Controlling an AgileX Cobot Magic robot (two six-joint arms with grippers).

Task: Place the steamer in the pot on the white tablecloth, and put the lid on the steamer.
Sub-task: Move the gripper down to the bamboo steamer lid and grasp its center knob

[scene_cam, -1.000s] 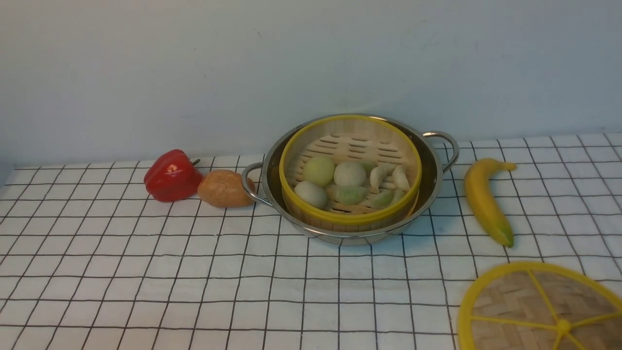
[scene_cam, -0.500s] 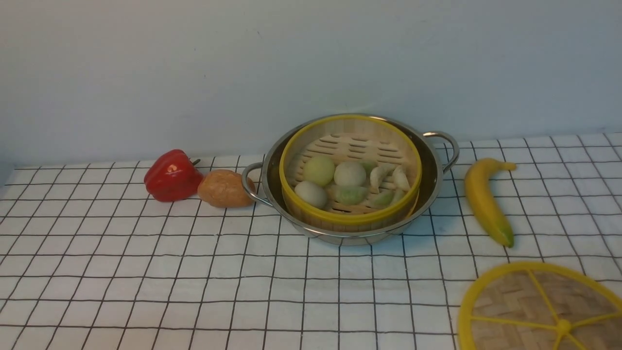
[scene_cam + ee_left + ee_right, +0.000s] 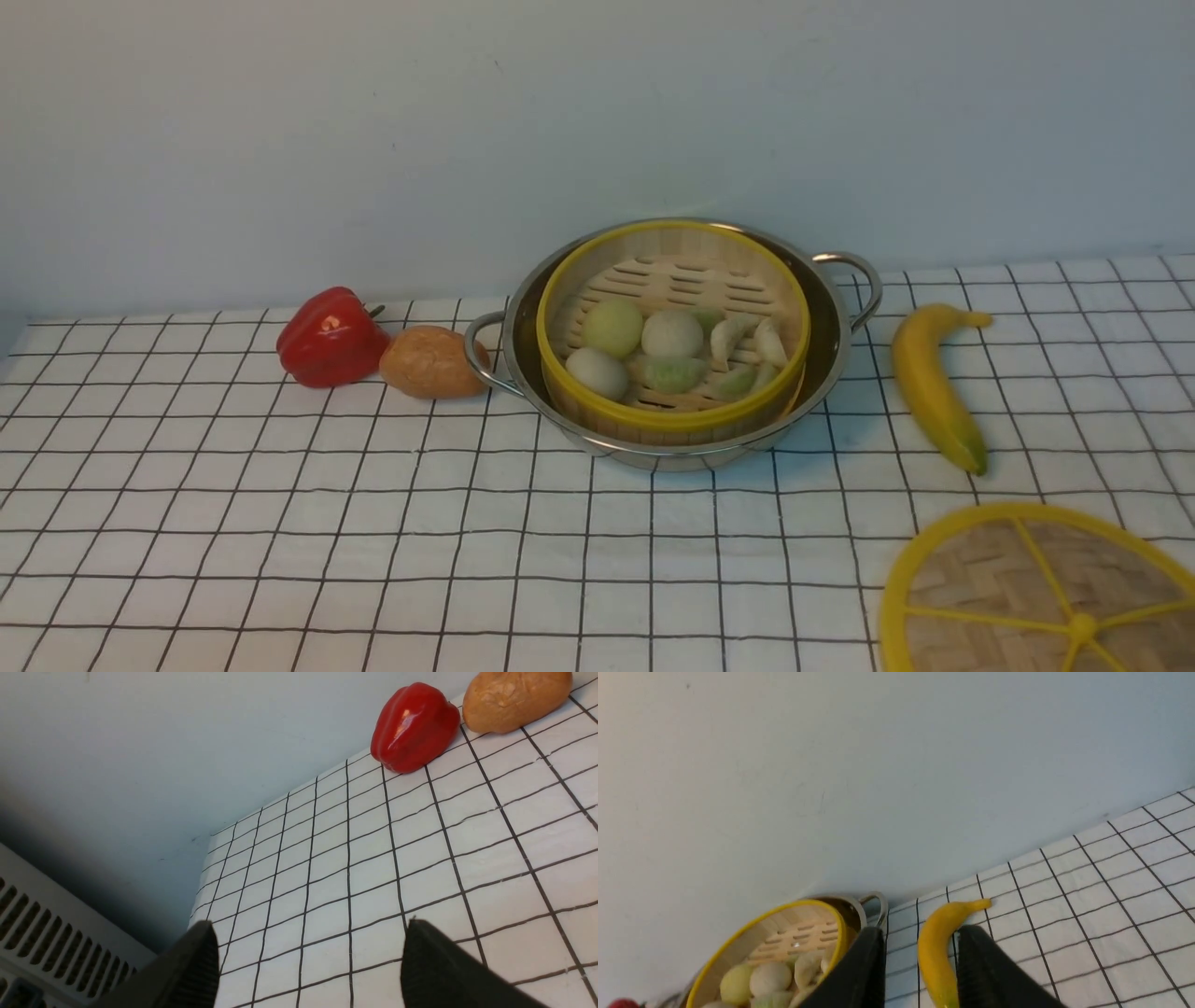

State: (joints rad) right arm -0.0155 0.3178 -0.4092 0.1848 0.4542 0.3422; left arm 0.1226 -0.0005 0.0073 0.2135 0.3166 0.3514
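We see the steamer (image 3: 672, 280) sitting inside the pot (image 3: 831, 327), at the far middle of the white tablecloth (image 3: 280, 523), its buns uncovered. The lid (image 3: 990, 588) lies flat at the near right edge, well apart from the pot. A banana (image 3: 924, 383) lies right of the pot. Our left pincer (image 3: 308, 926) is widely released over bare cloth. Our right pincer (image 3: 920, 933) is also released, grasping nothing.

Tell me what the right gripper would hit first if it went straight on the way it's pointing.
The right gripper would probably meet the wall, passing over the banana; depth is unclear.
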